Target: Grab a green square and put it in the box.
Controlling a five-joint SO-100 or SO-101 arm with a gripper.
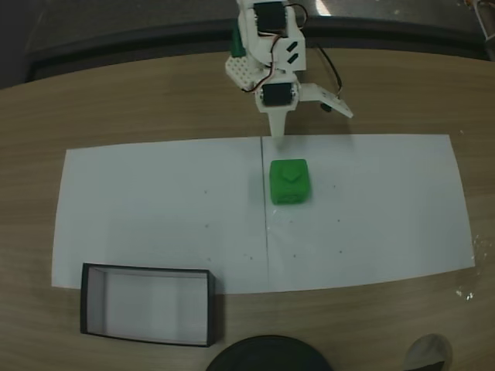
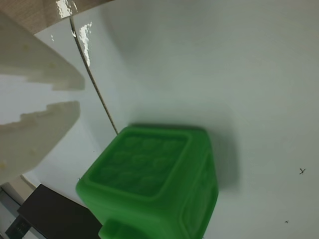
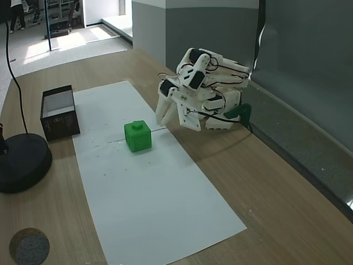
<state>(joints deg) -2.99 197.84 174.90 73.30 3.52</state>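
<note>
We are observing the green square [image 1: 290,182] sitting upright on the white paper sheet [image 1: 155,209], just right of its centre line in a fixed view, stud up. The gripper [image 3: 169,117] is hanging just behind the block, not touching it, its jaws parted and empty. The box [image 1: 148,304] is lying well apart at the sheet's near-left corner.

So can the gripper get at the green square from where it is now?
Probably yes. The gripper is open and sits just behind the green square, apart from it. Only bare white paper lies between them. The box stands well off to the side.
</note>
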